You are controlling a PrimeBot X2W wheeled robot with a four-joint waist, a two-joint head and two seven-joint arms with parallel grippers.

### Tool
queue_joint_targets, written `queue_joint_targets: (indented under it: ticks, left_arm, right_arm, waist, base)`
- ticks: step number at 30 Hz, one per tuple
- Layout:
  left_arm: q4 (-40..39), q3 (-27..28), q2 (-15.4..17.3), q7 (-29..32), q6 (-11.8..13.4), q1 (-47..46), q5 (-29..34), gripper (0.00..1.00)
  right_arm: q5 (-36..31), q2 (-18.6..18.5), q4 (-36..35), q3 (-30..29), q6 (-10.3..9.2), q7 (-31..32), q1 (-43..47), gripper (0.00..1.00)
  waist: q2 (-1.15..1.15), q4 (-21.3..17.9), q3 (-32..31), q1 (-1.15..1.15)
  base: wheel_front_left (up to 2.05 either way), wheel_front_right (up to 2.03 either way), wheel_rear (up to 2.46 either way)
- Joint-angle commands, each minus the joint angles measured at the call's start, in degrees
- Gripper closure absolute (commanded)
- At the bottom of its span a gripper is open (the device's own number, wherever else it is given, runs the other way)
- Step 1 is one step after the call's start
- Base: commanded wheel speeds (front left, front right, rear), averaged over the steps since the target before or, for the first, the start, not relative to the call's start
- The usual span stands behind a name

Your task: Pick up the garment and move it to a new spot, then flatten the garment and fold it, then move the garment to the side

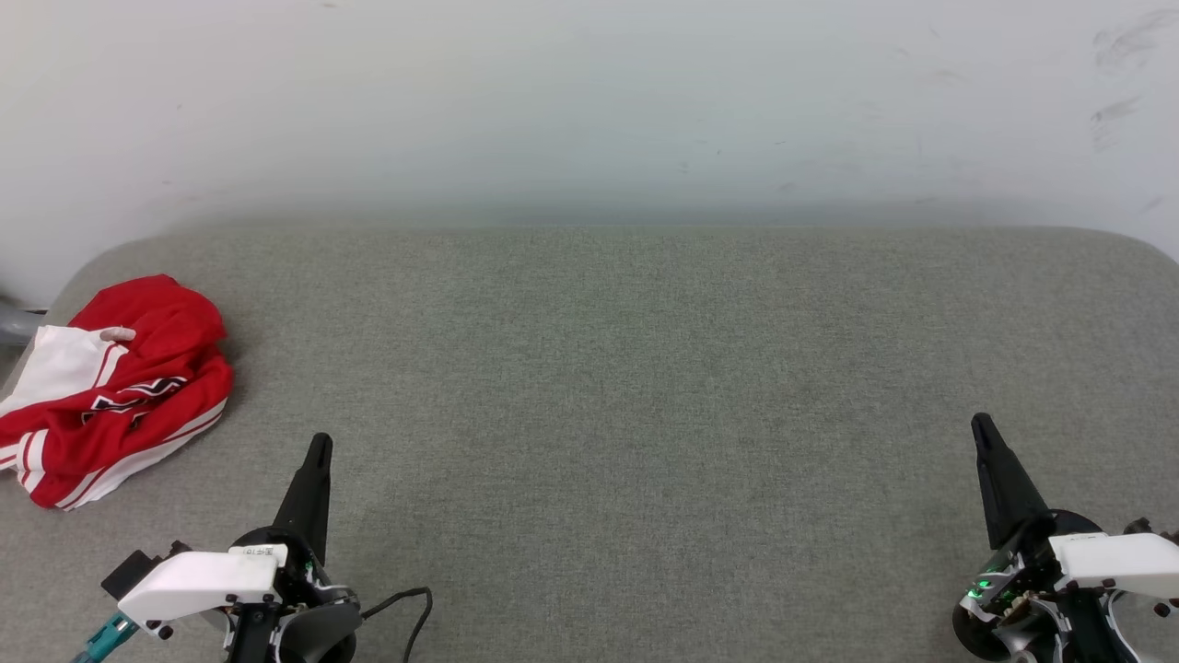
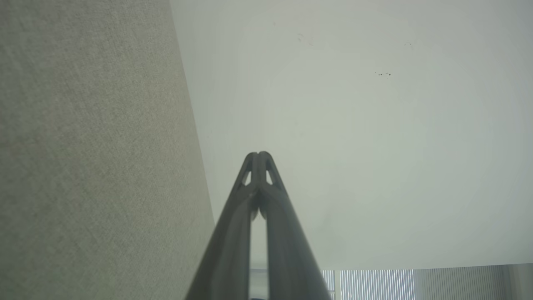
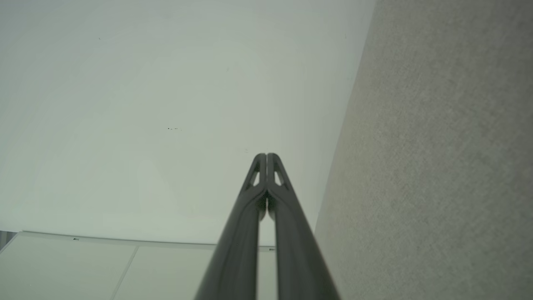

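Lying on the surface: you will find the garment [image 1: 115,387] as a crumpled red heap at the far left edge of the grey fabric-covered surface [image 1: 645,414], seen in the head view.
Garment detail: a white sleeve sits at the heap's left side. Red-and-white striped trim runs along its near edge. Part of a black, white-outlined print shows among the folds, and you cannot read it.
Garment contact: nothing touches the heap, and it lies apart from both grippers.
Left gripper [image 1: 319,449]: it sits at the lower left of the head view with its fingers pointing up the view toward the wall [image 1: 589,110]. Its tip is to the right of the garment and nearer to you, close to the heap but not in contact.
Left jaws: pressed together and empty. In the left wrist view the two dark fingers [image 2: 233,233] meet at their tips with nothing between them.
Right gripper [image 1: 982,427]: it sits at the lower right of the head view, fingers also pointing toward the wall, well apart from the garment across the width of the surface.
Right jaws: closed tip to tip and empty. The right wrist view shows the fingers [image 3: 291,237] touching at the end.
Surface: a grey weave with rounded far corners, running back to the wall.
Wall: pale, with faint scuff marks at the upper right of the head view.
Left wrist: you see a white housing [image 1: 198,580], and a black cable [image 1: 414,612] loops on the surface just beside it.
Right wrist: a green light [image 1: 986,583] glows beside its white housing.
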Motion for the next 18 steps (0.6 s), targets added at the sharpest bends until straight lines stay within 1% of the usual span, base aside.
queue_joint_targets:
  ticks: [1, 13, 14, 18]
  left_arm:
    - [0.03, 0.21, -0.07, 0.30, -0.14, -0.51, 0.15, 1.00]
    - [0.03, 0.22, -0.08, 0.30, -0.14, -0.52, 0.15, 1.00]
    - [-0.01, 0.00, 0.00, -0.01, 0.00, -0.01, 0.00, 0.00]
    - [1.46, -0.32, -0.17, -0.28, 0.02, 1.29, 0.06, 0.00]
  right_arm:
    - [-0.34, 0.27, 0.05, -0.05, -0.02, 0.10, -0.69, 1.00]
    - [-0.32, 0.27, 0.05, -0.03, -0.02, 0.08, -0.69, 1.00]
    - [-0.01, 0.00, 0.00, 0.01, 0.00, -0.01, 0.00, 0.00]
    - [-0.08, 0.03, 1.57, 0.19, 0.00, -0.18, 1.46, 0.00]
  waist:
    - [0.00, 0.00, 0.00, 0.00]
    - [0.00, 0.00, 0.00, 0.00]
    - [0.00, 0.00, 0.00, 0.00]
    - [0.00, 0.00, 0.02, 0.00]
  base:
    - [0.00, 0.00, 0.00]
    - [0.00, 0.00, 0.00]
    - [0.00, 0.00, 0.00]
    - [0.00, 0.00, 0.00]
